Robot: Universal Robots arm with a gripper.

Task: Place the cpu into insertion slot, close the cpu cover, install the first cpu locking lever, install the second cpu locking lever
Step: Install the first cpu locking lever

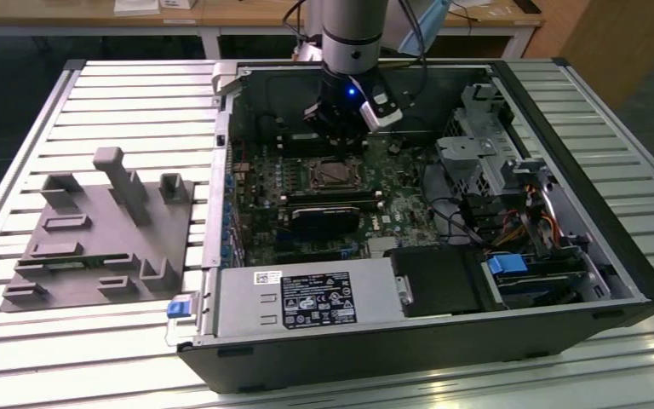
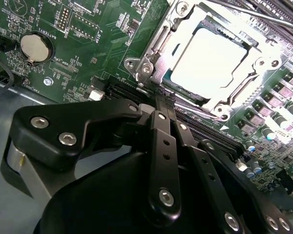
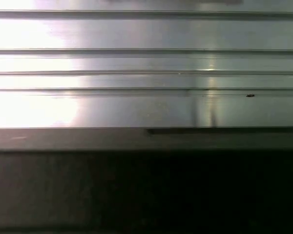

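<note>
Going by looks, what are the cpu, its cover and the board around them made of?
The cpu looks like dull grey metal with a matte glare. The cover seems bright stamped metal, with shiny glints. The board looks like green laminate carrying small soldered parts.

cpu (image 2: pixel 209 59) in insertion slot (image 2: pixel 162 35), gripper (image 2: pixel 158 100) beside

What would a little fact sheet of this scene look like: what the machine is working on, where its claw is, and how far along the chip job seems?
Setting: open black computer case lying on a ribbed metal table
Arm: gripper inside the case, above the green circuit board
Chip: silver-grey square cpu seated in the insertion slot
Cover: silvery metal cpu cover lying down around the chip
Gripper tip: beside the socket's corner, at a thin metal lever
Nearby: grey plastic fixture tray on the exterior view's left
</note>
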